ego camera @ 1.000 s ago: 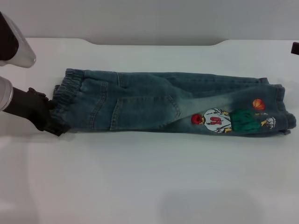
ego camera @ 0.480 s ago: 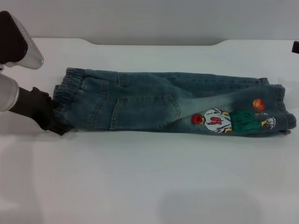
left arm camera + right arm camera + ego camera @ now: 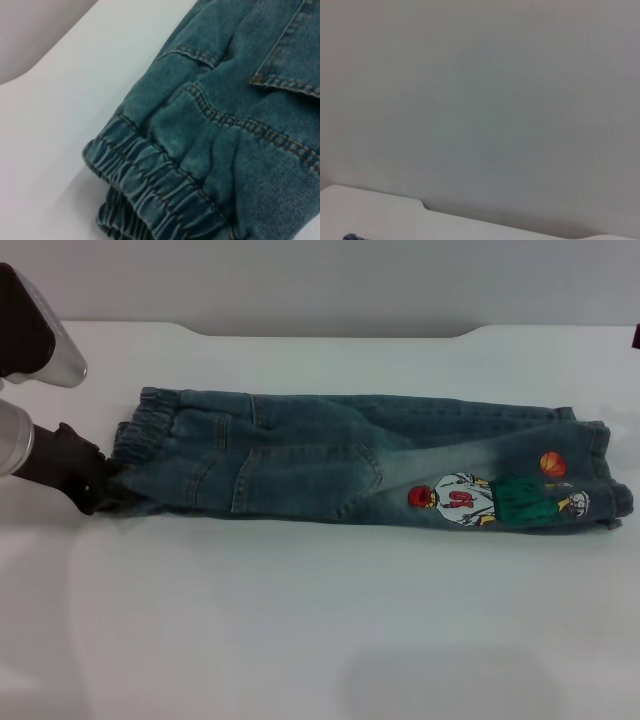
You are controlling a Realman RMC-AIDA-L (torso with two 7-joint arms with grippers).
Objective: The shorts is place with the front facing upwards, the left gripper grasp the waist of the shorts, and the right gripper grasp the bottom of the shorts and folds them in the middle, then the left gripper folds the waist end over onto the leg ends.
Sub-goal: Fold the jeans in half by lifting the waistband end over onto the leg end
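Closing on the waist [image 3: 140, 430] of the shorts [image 3: 370, 460] with my left hand [image 3: 100, 485] (lengthwise fold done); next I carry it onto the leg ends [image 3: 600, 475].

— Where is the left gripper [image 3: 100, 485]?
— Low at the left, on its white wrist, fingers still closing.
— The right gripper [image 3: 635, 337]?
— Only a dark sliver at the right edge.

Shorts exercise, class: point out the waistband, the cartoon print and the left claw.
waistband [image 3: 150, 185], left wrist view, gathered elastic edge
cartoon print [image 3: 490, 502], head view, figure's middle
left claw [image 3: 98, 485], head view, tip at waistband
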